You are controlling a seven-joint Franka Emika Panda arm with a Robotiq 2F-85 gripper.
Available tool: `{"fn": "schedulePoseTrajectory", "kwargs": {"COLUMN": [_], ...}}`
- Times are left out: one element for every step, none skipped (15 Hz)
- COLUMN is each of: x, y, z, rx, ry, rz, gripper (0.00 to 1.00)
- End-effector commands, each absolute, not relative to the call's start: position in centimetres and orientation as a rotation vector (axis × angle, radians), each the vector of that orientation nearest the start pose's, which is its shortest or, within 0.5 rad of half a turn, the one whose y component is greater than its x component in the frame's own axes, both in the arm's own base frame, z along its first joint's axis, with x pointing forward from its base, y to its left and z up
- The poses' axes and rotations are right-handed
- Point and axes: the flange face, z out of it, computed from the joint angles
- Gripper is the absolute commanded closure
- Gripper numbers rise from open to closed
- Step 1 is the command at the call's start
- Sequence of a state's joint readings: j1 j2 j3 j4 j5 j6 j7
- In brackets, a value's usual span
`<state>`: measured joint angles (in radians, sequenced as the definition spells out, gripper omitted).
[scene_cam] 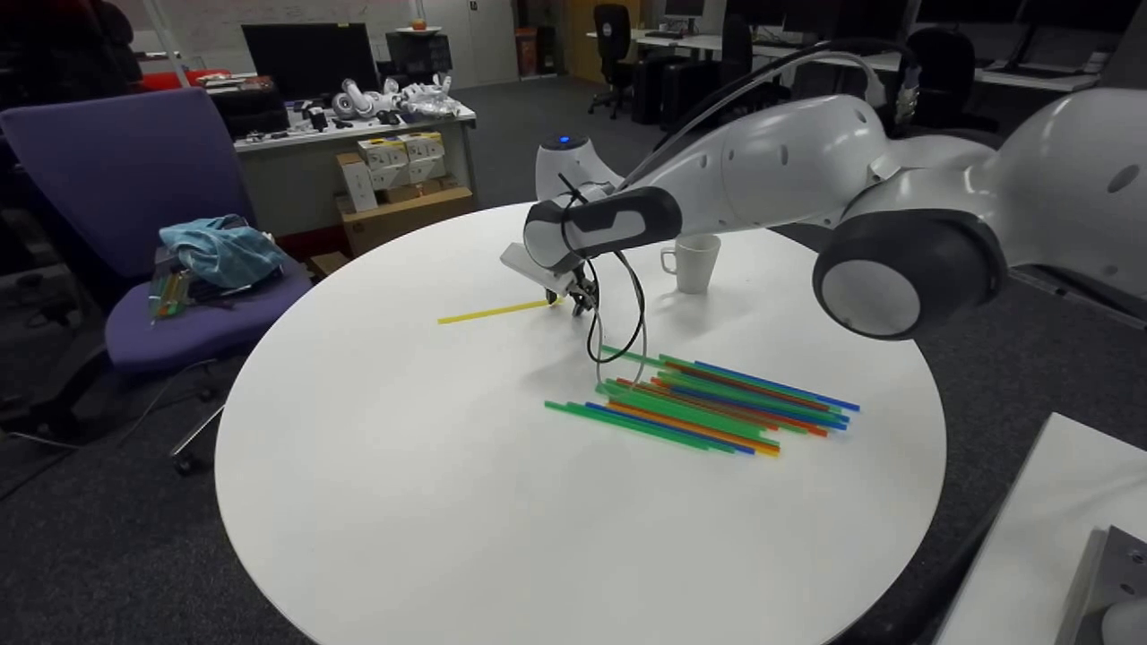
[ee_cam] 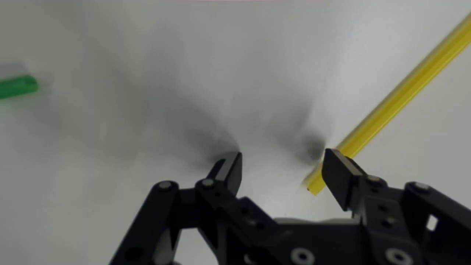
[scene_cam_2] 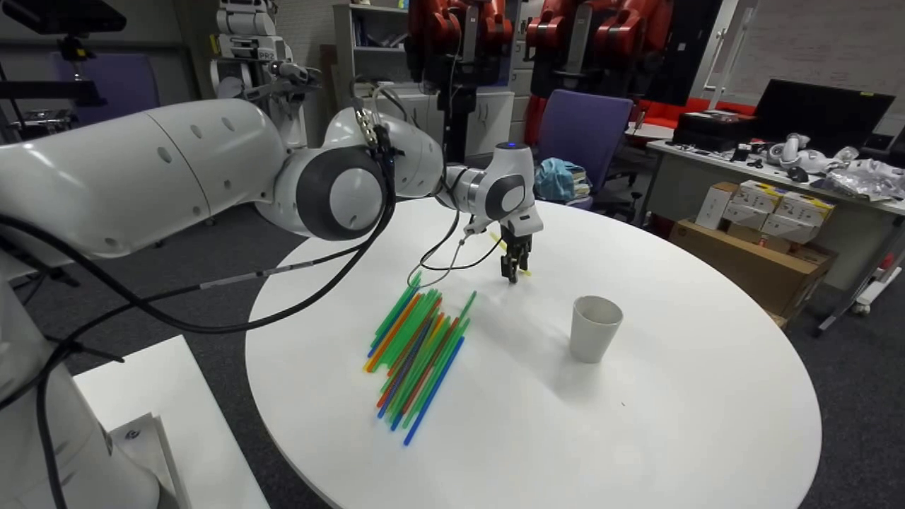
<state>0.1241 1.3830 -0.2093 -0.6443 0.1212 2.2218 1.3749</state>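
While the hand (ee_cam: 282, 167) stands spread, its fingers well apart, a yellow straw (ee_cam: 401, 97) lies on the bench (scene_cam: 376, 493), its end showing behind one fingertip (ee_cam: 336, 176); contact is hard to tell.

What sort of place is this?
Most likely a robotics lab: a white robot arm extends over a round table, red robots stand behind it, and a cluttered desk holds a monitor.

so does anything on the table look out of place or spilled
A yellow straw looks out of place: it lies apart from the other straws, at a different angle. In the wrist view, one of the open jaws overlaps it near its end. The mug stands upright; no spill shows.
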Motion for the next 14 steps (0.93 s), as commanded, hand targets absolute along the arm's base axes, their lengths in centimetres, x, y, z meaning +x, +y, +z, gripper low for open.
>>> {"fn": "schedulePoseTrajectory", "kwargs": {"x": [81.8, 81.9, 81.9, 82.0, 82.0, 82.1, 82.2, 82.2, 82.2, 82.3, 82.3, 82.3, 82.3, 82.3], "y": [2.5, 2.3, 2.1, 2.0, 1.8, 1.7, 1.4, 1.2, 1.0, 0.7, 0.5, 0.2, 0.0, -0.3], "z": [14.0, 14.1, 14.3, 14.4, 14.7, 15.0, 15.2, 15.3, 15.5, 15.7, 15.8, 15.9, 15.9, 16.0], "rx": [-2.372, -2.366, -2.363, -2.365, -2.373, -2.372, -2.372, -2.374, -2.372, -2.374, -2.377, -2.381, -2.39, -2.393], "ry": [1.902, 1.9, 1.898, 1.894, 1.889, 1.881, 1.878, 1.875, 1.872, 1.868, 1.863, 1.857, 1.85, 1.843], "rz": [-0.304, -0.303, -0.307, -0.312, -0.327, -0.335, -0.338, -0.338, -0.336, -0.34, -0.341, -0.343, -0.352, -0.348], "gripper": [0.65, 0.72, 0.81, 0.87, 0.94, 1.0, 1.0, 1.0, 1.0, 1.0, 1.0, 1.0, 1.0, 1.0]}}
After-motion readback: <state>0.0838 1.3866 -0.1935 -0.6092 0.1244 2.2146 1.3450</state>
